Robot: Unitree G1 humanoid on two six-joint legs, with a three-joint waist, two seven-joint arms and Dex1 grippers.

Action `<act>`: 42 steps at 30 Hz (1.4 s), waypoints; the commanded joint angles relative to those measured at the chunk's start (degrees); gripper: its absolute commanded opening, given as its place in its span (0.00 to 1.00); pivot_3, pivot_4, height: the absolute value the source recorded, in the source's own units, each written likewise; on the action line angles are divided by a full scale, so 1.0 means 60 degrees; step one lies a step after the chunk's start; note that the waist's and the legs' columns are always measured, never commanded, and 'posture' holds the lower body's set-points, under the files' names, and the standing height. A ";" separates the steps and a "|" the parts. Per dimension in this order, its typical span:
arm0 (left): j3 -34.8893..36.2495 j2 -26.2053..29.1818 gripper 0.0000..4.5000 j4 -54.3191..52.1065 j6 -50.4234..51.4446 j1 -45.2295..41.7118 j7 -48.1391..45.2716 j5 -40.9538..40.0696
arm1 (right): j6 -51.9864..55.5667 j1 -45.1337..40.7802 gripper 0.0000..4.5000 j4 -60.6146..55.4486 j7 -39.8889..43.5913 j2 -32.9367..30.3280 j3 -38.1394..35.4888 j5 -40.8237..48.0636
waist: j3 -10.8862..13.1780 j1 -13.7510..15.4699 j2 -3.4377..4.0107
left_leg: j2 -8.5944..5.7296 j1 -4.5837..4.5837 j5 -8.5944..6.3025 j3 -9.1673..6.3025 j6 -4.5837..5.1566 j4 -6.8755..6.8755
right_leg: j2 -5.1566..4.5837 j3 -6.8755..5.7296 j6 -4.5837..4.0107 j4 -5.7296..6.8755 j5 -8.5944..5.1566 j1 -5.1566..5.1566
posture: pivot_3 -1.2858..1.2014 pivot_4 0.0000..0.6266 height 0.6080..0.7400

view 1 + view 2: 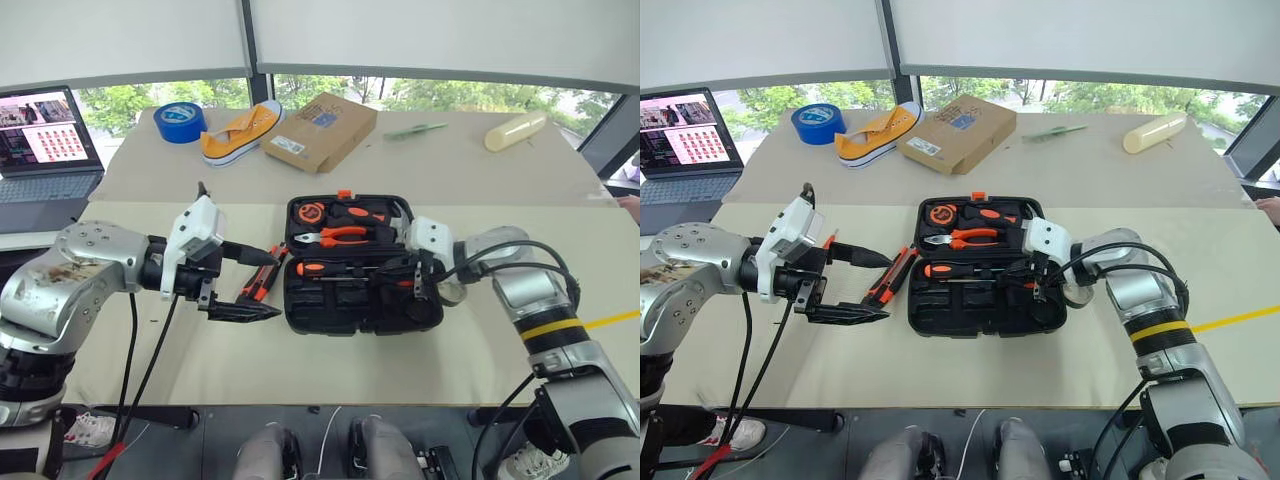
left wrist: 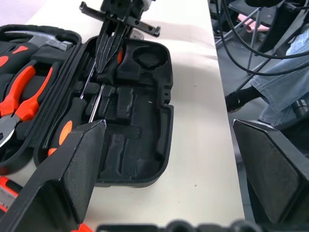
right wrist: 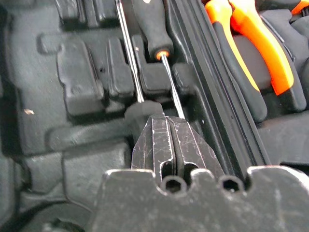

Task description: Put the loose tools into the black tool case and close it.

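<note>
Looking left to right, I see my left gripper (image 1: 245, 285) spread wide beside the black-and-orange utility knife (image 1: 262, 281). The black tool case (image 1: 360, 310) lies open mid-table, screwdrivers (image 1: 345, 268) seated, my right gripper (image 2: 112, 46) pinched together empty over its recesses.

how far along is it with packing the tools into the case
Partly done. Two screwdrivers already lie in the open black tool case. The right gripper has its fingers shut over those recesses, with nothing visibly held. The left gripper hangs open beside the case. The utility knife is on the table at the case's left edge, and the lid is not yet closed.
</note>
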 commanded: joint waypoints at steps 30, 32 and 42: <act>0.4056 0.1295 1.00 0.0691 0.5127 0.2329 0.5492 0.0070 | 0.4725 0.1299 0.98 -0.6226 0.0000 -0.1875 -0.2695 0.5871 | -0.0005 0.0221 -0.0025 | 0.0002 -0.0042 -0.0033 -0.0003 -0.0068 -0.0029 | -0.0014 -0.0015 -0.0051 0.0010 0.0008 -0.0068 | 0.52 0.24 0.93; 0.2191 0.1513 1.00 0.2063 0.5261 0.0233 0.5300 0.0541 | 0.4718 0.1495 0.98 -0.6607 -0.0363 -0.1740 -0.2754 0.6014 | -0.0002 0.0232 -0.0032 | 0.0008 -0.0048 -0.0006 0.0003 -0.0041 -0.0030 | 0.0007 -0.0018 -0.0051 0.0005 0.0008 -0.0077 | 0.52 0.24 0.93; -0.3230 0.0471 1.00 0.7615 0.3438 -0.4613 0.3697 0.3768 | 0.4571 0.2355 0.98 -0.7759 -0.1541 -0.1452 -0.2958 0.6154 | -0.0002 0.0161 -0.0059 | -0.0002 -0.0063 0.0008 0.0049 -0.0047 -0.0024 | 0.0040 -0.0004 -0.0052 0.0029 0.0010 -0.0117 | 0.52 0.24 0.93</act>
